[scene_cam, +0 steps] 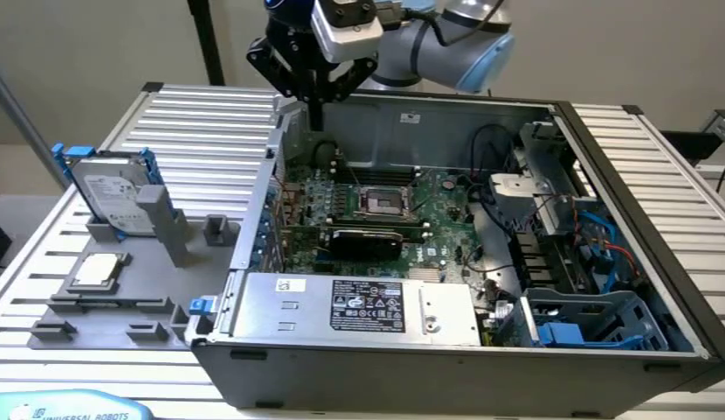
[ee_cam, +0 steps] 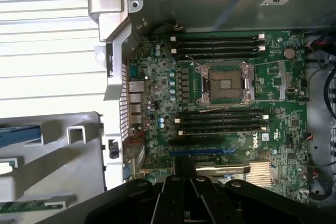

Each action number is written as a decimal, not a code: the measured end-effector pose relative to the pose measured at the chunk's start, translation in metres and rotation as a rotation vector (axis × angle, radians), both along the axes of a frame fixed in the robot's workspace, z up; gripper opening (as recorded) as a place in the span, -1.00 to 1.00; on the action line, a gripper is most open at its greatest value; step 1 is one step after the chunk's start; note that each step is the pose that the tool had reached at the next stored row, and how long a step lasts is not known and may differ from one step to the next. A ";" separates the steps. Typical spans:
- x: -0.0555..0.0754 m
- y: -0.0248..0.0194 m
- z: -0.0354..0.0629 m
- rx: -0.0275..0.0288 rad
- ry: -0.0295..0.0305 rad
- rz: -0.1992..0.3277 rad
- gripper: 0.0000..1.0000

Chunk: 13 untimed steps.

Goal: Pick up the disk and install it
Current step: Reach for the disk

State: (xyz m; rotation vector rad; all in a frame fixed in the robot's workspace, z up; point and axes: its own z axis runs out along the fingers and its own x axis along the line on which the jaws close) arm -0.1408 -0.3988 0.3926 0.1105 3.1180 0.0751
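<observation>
The disk (scene_cam: pixel 113 191), a silver-grey drive with a white label in a blue carrier, stands on edge in a grey holder (scene_cam: pixel 129 229) at the exterior view's left, outside the computer case. My gripper (scene_cam: pixel 320 121) hangs shut and empty above the case's back left corner, well away from the disk. In the wrist view the shut black fingers (ee_cam: pixel 185 184) point down over the motherboard (ee_cam: pixel 226 103), and a blue strip of the carrier (ee_cam: pixel 21 134) shows beside the case wall.
The open computer case (scene_cam: pixel 643 201) lies on a ribbed metal table (scene_cam: pixel 187 114). Inside are the motherboard, a silver power supply box with a black label (scene_cam: pixel 362 306), cables and a blue drive bay (scene_cam: pixel 596 319). A small square silvery chip (scene_cam: pixel 97 269) sits on the grey fixture.
</observation>
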 end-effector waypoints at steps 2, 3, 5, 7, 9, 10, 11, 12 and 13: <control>-0.009 0.0000 0.0000 0.0003 0.0000 0.000 -0.79; -0.014 0.0000 0.0000 0.0003 0.0000 0.000 -0.79; -0.022 0.0000 0.0000 0.0003 0.0001 0.000 -0.79; -0.032 0.0000 -0.0001 0.0003 0.0000 0.000 -0.79; -0.041 0.0000 -0.0002 0.0003 0.0000 0.000 -0.79; -0.045 0.0001 -0.0003 0.0003 0.0000 0.000 -0.79; -0.050 0.0003 -0.0005 0.0004 0.0000 0.000 -0.79; -0.054 0.0005 -0.0007 0.0003 0.0000 0.000 -0.79; -0.059 0.0008 -0.0009 0.0003 0.0000 0.000 -0.79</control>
